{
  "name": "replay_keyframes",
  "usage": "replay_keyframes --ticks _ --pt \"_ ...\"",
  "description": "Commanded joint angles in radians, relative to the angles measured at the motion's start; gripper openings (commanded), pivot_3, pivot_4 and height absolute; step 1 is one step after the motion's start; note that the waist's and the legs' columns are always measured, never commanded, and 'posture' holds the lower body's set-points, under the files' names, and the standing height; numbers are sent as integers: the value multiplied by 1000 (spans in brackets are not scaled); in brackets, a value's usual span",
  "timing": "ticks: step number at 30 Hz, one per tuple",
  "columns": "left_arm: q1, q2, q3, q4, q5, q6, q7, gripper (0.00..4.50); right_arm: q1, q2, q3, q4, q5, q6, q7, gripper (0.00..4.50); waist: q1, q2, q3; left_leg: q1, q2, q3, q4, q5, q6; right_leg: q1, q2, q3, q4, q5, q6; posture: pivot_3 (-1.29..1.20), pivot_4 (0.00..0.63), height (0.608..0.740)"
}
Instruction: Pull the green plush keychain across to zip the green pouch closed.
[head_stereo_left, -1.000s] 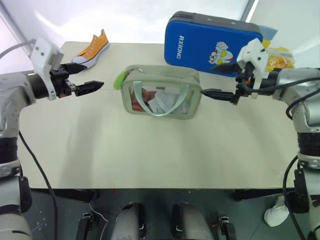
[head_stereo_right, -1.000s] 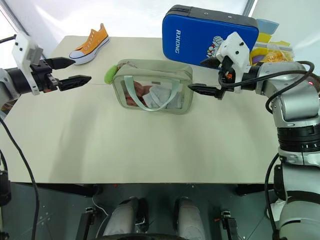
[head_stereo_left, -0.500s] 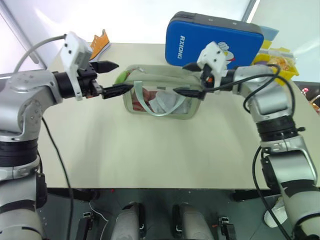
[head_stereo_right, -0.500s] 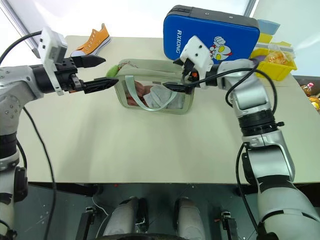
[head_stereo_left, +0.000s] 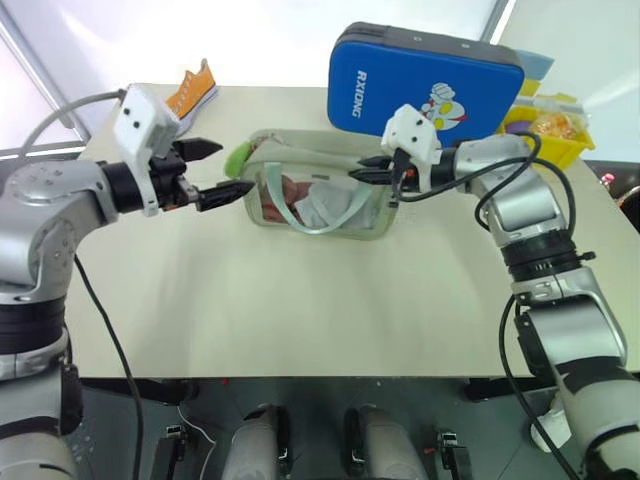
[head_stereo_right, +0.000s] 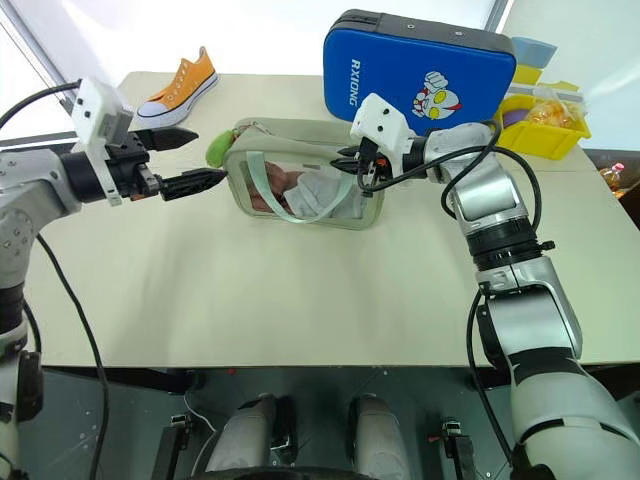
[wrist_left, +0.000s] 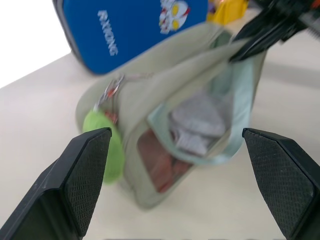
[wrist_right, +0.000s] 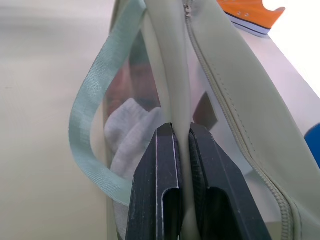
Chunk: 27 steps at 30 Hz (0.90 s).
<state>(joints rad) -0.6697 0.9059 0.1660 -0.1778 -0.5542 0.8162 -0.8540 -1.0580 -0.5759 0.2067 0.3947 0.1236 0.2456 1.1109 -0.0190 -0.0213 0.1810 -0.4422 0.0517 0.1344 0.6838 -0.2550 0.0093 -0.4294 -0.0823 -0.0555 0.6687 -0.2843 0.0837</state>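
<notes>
The green pouch (head_stereo_left: 300, 148) lies mid-table with its clear side facing me, red and white items inside, and a mint strap (wrist_right: 90, 125) looping down its side. The green plush keychain (head_stereo_left: 237, 158) hangs at the pouch's left end. My left gripper (head_stereo_left: 225, 170) is open, its fingers either side of the keychain (wrist_left: 107, 145) without touching it. At the pouch's right end, my right gripper (wrist_right: 181, 131) is shut on a fold of sage fabric beside the zipper on the pouch's top.
A blue hard case (head_stereo_left: 425, 80) with a cartoon figure stands just behind the pouch. An orange sneaker (head_stereo_left: 190, 95) lies at the back left and a yellow bin (head_stereo_left: 545, 125) at the back right. The tan table (head_stereo_left: 300, 300) stretches toward me.
My right gripper moved in to the pouch's right end and shut on its top fabric. My left gripper closed in on the keychain end, still open.
</notes>
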Motion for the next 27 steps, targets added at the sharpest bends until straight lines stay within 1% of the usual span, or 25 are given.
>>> replay_keyframes --ticks 1,4,9,12,13,14,15,16,17,20,23,27 --pt "24 76 87 11 12 -32 -28 4500 -36 -50 -76 -119 70 23 65 29 1 0 0 0 0 0 0 0 0 0 0 0 0 0 0 0 150 740" --pt "45 85 105 15 6 -38 -16 4500 34 -71 -60 -233 96 86 100 29 6 0 0 0 0 0 0 0 0 0 -1 0 0 0 0 0 150 740" --pt "59 32 93 -45 -27 -14 22 4500 153 -50 -36 -365 94 147 59 29 8 -1 0 0 0 -1 1 0 0 2 -1 0 0 0 0 0 150 740" --pt "60 19 94 -64 -45 5 29 4500 191 -66 -40 -425 108 194 65 29 3 -1 0 0 0 -1 1 0 0 2 -1 0 1 0 0 0 150 740" --pt "63 22 96 -67 -49 10 26 4500 196 -76 -48 -442 117 212 69 764 0 -1 0 1 0 0 1 0 0 1 0 0 1 0 0 0 150 740" --pt "67 28 97 -67 -52 15 20 4500 196 -90 -57 -456 120 226 70 1070 0 -1 0 1 0 0 1 0 0 1 0 0 1 0 0 0 150 740" --pt "71 34 98 -65 -57 21 12 4500 194 -104 -67 -469 125 241 68 1493 1 -1 0 1 0 0 1 0 0 1 0 0 1 0 0 0 150 740" --pt "77 42 98 -62 -60 23 3 4500 190 -116 -75 -481 132 257 67 2125 2 -1 0 1 0 0 1 0 0 1 0 0 1 0 0 0 150 740" --pt "85 50 98 -55 -57 20 -6 4500 189 -136 -88 -500 141 277 71 2306 3 -1 0 1 0 0 1 0 0 1 0 0 1 0 0 0 150 740" --pt "106 76 100 -39 -48 13 -30 4500 191 -186 -120 -545 167 326 70 2306 5 -1 0 1 0 0 1 0 0 1 0 0 1 0 0 0 150 740" --pt "124 89 103 -45 -60 23 -44 4500 224 -226 -127 -575 172 359 61 2306 7 -1 -1 1 0 -1 1 0 0 1 0 0 1 0 0 0 150 740" --pt "150 75 80 -48 -41 4 -39 4500 268 -220 -107 -554 146 342 26 2306 6 -1 -1 1 0 0 1 0 0 2 0 0 0 0 0 0 150 740"
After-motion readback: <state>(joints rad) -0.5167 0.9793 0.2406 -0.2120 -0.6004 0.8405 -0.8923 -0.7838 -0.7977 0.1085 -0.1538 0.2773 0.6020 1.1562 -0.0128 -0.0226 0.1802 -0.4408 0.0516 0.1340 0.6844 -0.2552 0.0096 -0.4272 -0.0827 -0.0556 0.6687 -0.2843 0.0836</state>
